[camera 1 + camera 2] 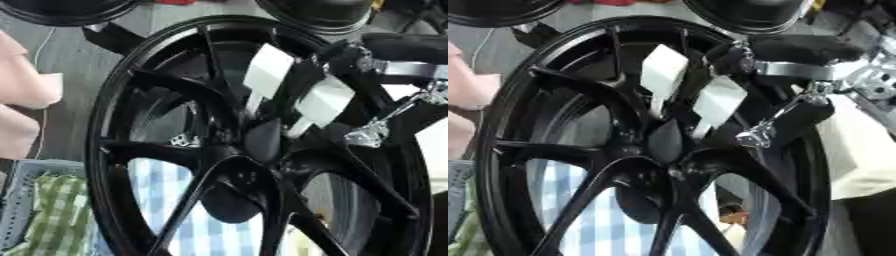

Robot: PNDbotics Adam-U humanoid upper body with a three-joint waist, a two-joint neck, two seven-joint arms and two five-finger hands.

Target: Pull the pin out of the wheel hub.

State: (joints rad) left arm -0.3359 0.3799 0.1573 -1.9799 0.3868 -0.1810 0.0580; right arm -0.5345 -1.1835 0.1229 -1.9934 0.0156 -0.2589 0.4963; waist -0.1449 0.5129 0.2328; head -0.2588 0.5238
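Black and glossy, the wheel hub [254, 150] fills nearly the whole view, lying flat, face up, with its spokes fanning out from a centre a little below the middle; its rim sweeps from about seven o'clock up over twelve and down the right side. Through the gaps between the lower spokes, at about six o'clock, a blue-and-white checked cloth [210, 225] shows beneath it, and at eight o'clock sits a pale perforated basket [17, 200] with a green checked cloth [57, 215] in it. From two o'clock the robot's right hand [776, 117] comes in on a black arm with silver joints, lying across the upper right spokes and reaching toward the centre; its dark fingers end in two white blocks that stand well apart, so the hand is open, but I cannot tell just how far or whether the fingers have hold of anything. The two white blocks stand out just above the centre, at about one o'clock from it, at the end of the hand. A dark teardrop-shaped piece [665, 141] sits right at the centre; whether this is the pin cannot be told
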